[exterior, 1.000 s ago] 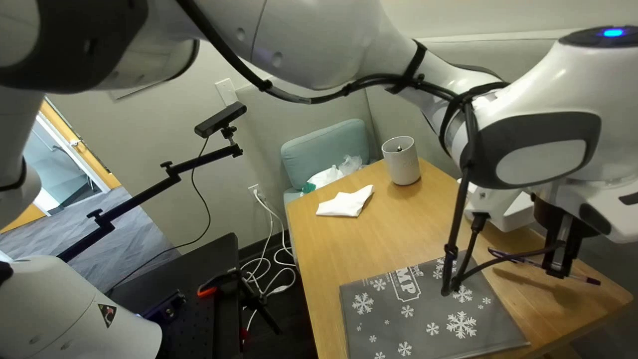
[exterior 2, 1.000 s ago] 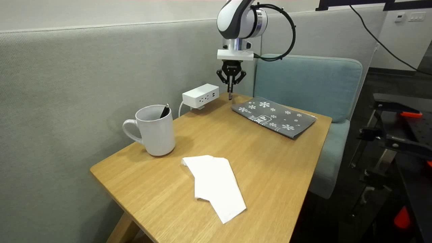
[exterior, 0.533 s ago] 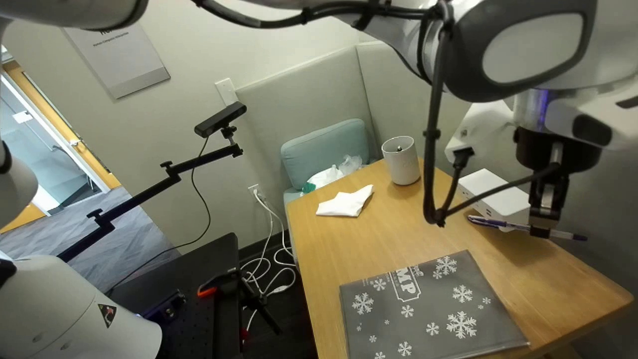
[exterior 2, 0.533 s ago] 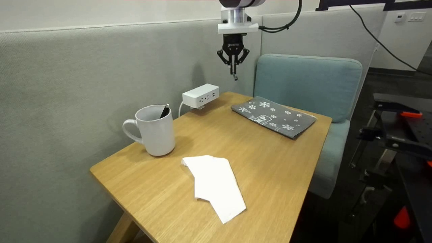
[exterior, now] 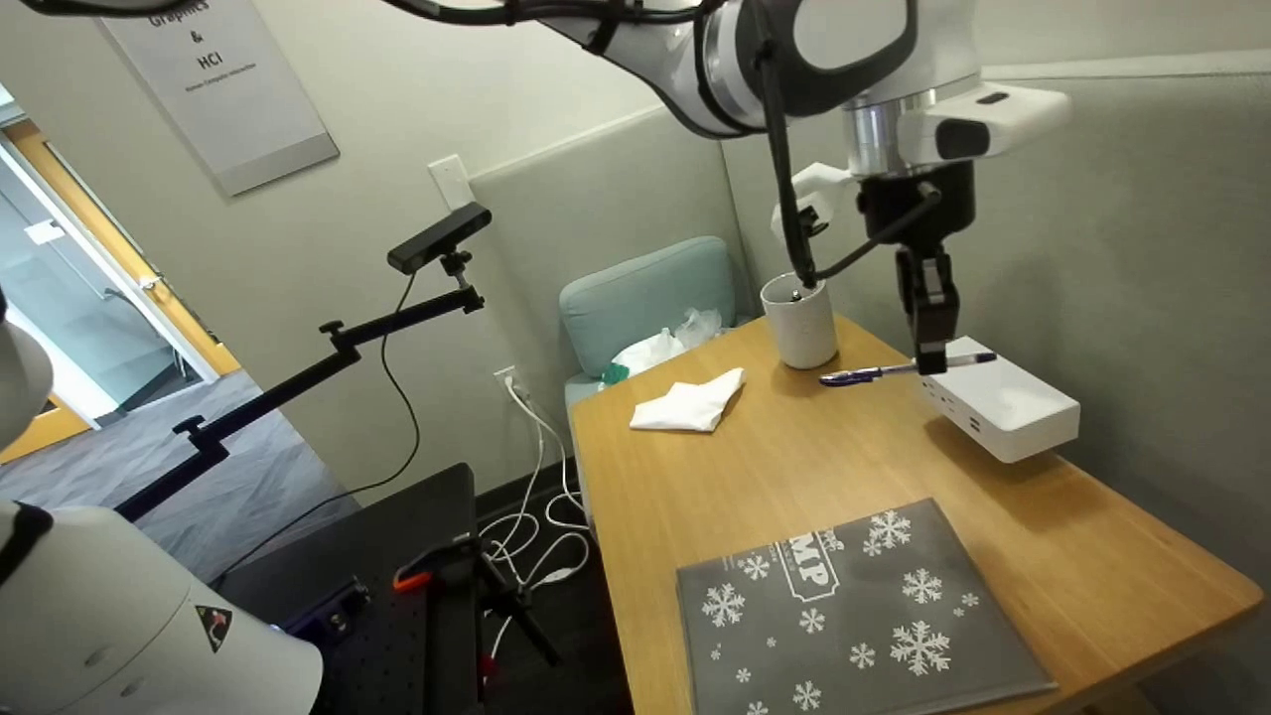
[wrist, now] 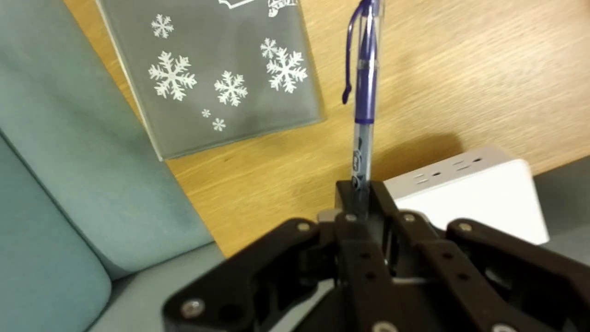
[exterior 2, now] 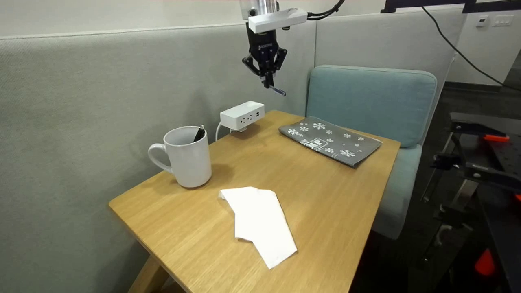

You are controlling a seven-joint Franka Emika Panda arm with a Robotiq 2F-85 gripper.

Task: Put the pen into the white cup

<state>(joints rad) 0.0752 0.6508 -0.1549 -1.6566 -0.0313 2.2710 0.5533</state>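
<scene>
The purple pen with a clear barrel is held crosswise in my gripper, roughly level; it shows in both exterior views [exterior: 856, 377] [exterior 2: 279, 91] and in the wrist view [wrist: 365, 97]. My gripper [exterior: 931, 363] is shut on the pen's uncapped half, and its capped end sticks out from the fingers. The gripper also shows in the other views [exterior 2: 267, 84] [wrist: 363, 191], in the air above the table by the white outlet box. The white cup [exterior: 800, 328] stands upright with a handle [exterior 2: 189, 162], apart from the gripper. A dark pen-like thing pokes out of it.
The white outlet box [exterior: 1023, 397] [exterior 2: 243, 115] stands at the table's wall side, below the gripper. A grey snowflake bag [exterior: 854, 616] lies flat on the wooden table [exterior 2: 260, 171]. A white napkin [exterior 2: 260, 224] lies near the cup. A padded wall [exterior 2: 122, 101] borders the table.
My gripper has risen from low over the table with the pen held in it. It has moved toward the cup, and the wrist has turned. The cup, bag and napkin have not moved.
</scene>
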